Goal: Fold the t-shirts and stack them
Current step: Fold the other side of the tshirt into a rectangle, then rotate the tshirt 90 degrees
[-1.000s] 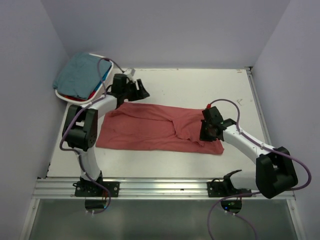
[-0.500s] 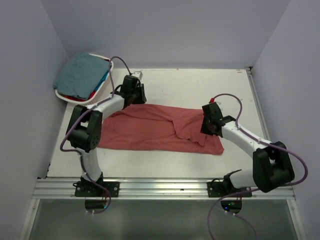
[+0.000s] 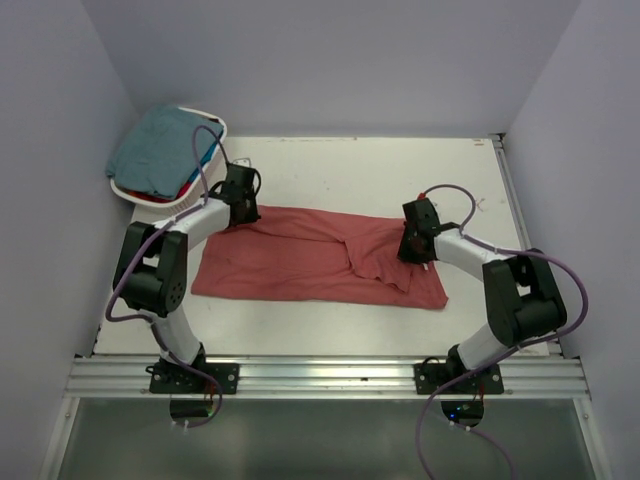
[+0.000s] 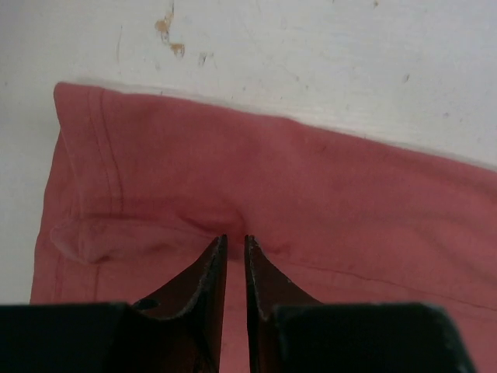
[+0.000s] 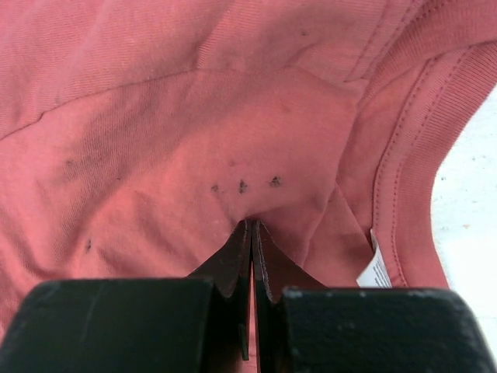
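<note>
A: Step in hand?

B: Folding, first shirt of the lot. Across the middle of the table, the brick-red t-shirt, spread flat, long side left to right, near edge lying free.

A: And the grip?

B: Right of centre in the overhead view, the right gripper, shut and empty, its tips resting on that cloth, just beside the neckband. At the shirt's upper-left corner, the left gripper: fingers all but together, only a thin slit between, nothing held, the tips still above the cloth.

A: Next move?

B: Probably a grip on the cloth by the left gripper, then a pull of the shirt round onto a slant.

A: Farther back?

B: Upper left: a white basket, a teal t-shirt heaped on top, slivers of bright blue and red beneath.

A: Hard to make out?

B: Number of shirts in there, no telling. Underside of the crumple near the collar, hidden. No stack anywhere in view yet.
</note>
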`<state>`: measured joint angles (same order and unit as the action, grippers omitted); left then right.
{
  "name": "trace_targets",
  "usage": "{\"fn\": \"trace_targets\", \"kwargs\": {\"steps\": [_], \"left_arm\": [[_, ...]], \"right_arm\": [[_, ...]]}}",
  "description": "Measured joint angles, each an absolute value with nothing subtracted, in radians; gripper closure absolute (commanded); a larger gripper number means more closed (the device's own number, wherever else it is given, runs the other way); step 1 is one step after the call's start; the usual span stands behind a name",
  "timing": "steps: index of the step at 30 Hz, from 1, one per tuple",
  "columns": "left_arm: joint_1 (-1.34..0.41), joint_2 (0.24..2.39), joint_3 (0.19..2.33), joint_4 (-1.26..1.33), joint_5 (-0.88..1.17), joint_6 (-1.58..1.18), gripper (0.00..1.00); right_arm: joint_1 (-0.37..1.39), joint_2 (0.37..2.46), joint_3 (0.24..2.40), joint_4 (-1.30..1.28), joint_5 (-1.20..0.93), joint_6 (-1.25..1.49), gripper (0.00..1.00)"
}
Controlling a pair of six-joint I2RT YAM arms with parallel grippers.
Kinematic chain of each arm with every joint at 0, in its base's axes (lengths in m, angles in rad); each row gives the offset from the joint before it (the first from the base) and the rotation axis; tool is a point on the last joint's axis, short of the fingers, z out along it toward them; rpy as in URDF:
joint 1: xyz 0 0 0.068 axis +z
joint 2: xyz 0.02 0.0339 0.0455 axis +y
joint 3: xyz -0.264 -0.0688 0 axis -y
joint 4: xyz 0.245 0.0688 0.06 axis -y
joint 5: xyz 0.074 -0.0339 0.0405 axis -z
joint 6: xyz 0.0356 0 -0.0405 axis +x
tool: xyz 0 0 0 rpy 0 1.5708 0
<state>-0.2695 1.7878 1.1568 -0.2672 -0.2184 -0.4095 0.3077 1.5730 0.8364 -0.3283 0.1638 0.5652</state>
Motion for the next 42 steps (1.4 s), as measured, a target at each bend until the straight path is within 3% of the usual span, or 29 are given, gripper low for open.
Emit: {"fn": "trace_targets", "kwargs": {"steps": [5,20,27,42], "left_arm": [[-0.273,1.777,1.109,-0.28,-0.221,-0.411,0.89],[-0.289,1.777,0.995,-0.204,-0.24,-0.435,0.95],[-0.345,1.753,0.945,-0.149,-0.24,-0.455,0.97],[-0.739,1.785,0.996,-0.17,-0.09,-0.512,0.99]], "right_arm": [[0.306,1.586,0.841,-0.316,0.149,0.564,1.0],[0.218,1.758,1.023,-0.316,0.107,0.576,1.0],[0.176,2.006,1.349,-0.359,0.059,0.561,1.0],[0.168,2.496,2.126,-0.549,-0.214,0.44,1.0]]}}
